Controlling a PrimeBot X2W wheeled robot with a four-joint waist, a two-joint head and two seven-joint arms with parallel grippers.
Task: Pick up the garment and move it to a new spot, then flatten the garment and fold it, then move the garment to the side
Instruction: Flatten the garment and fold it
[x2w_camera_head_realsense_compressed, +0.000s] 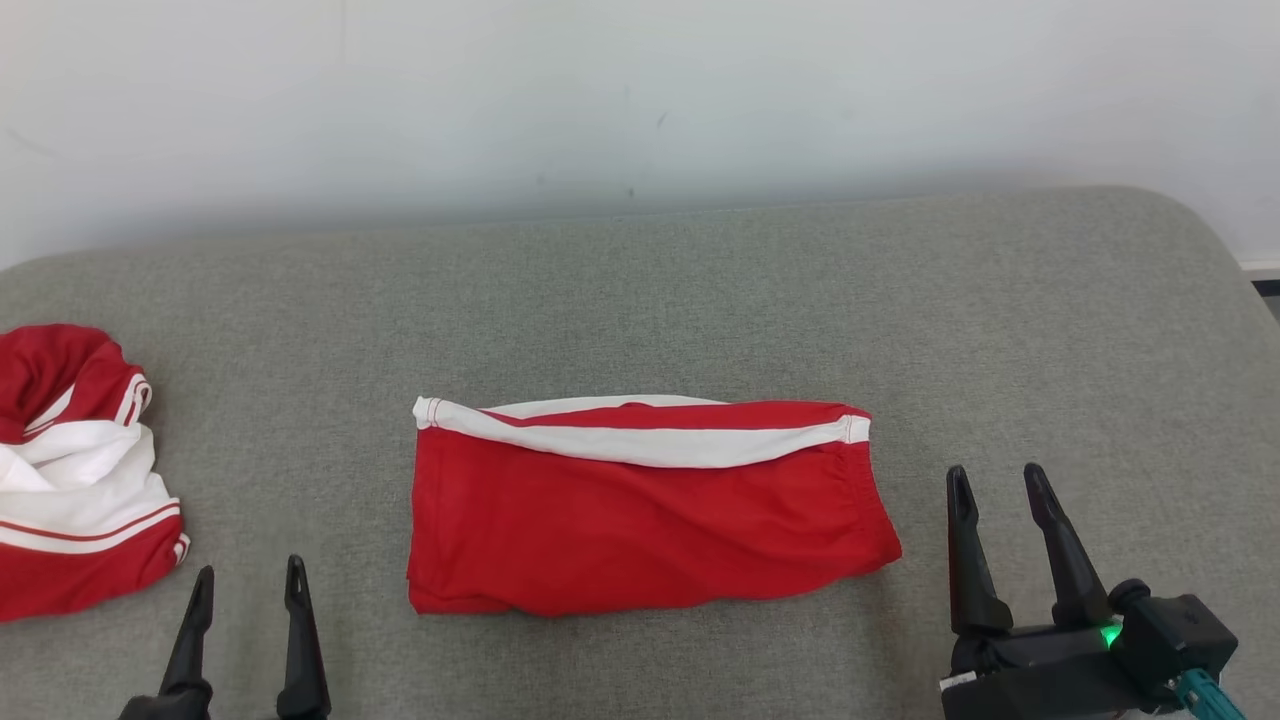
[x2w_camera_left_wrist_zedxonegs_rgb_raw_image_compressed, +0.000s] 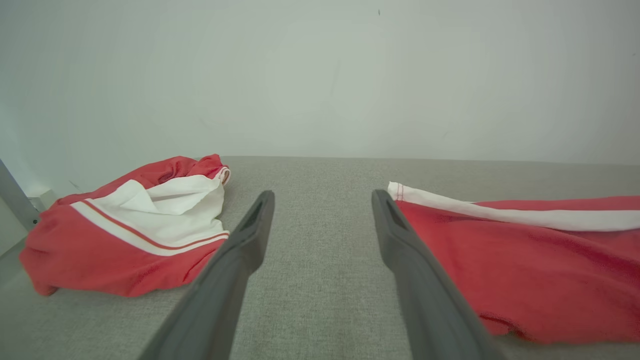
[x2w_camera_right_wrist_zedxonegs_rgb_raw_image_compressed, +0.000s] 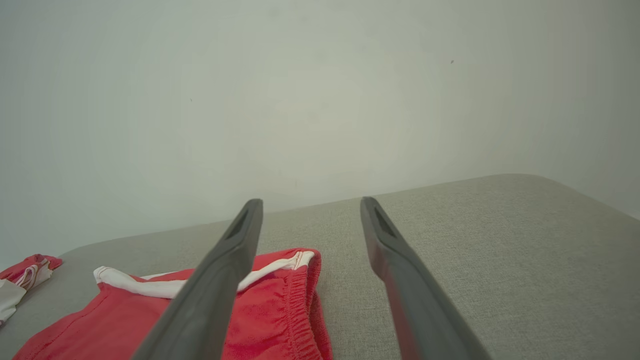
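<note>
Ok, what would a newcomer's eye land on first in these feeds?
The folded red shorts with a white stripe, lying flat in the middle of the grey cushion. Next, the crumpled red-and-white garment at its left edge. The left gripper and right gripper stand open beside the shorts, holding nothing.

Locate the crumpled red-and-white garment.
In the head view the crumpled garment lies at the far left edge of the grey cushion, left of the folded red garment and up-left of the left gripper.
</note>
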